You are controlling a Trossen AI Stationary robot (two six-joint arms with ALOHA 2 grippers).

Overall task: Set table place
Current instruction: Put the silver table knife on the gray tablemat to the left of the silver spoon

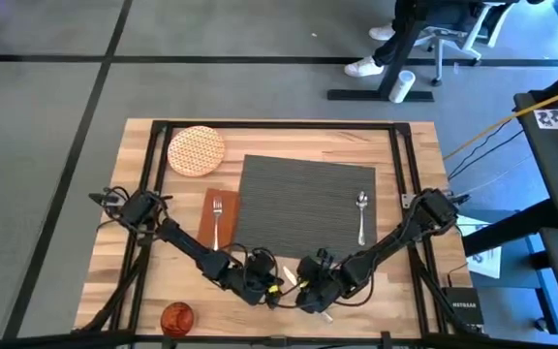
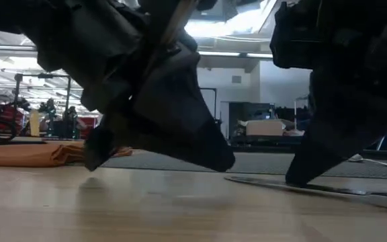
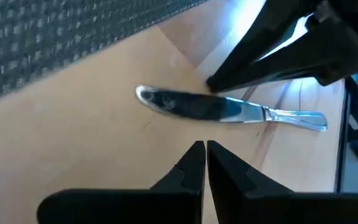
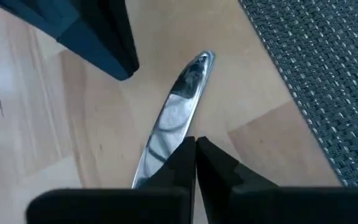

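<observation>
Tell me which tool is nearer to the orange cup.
Left. The left tool sits right of the orange cup; the right tool is farther right, beyond the left one.

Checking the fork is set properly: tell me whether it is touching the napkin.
Touching. The high view shows the fork lying flat on the napkin, left of the placemat, entirely within the napkin's outline.

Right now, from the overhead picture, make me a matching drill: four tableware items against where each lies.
Things:
1. fork
2. spoon
3. plate
4. knife

Places:
A. bare wood beside the placemat, off it, by both grippers
B. on the brown napkin
C. on the placemat's right part
D. bare wood off the placemat's far left corner

Pairs: 1-B, 2-C, 3-D, 4-A
</observation>
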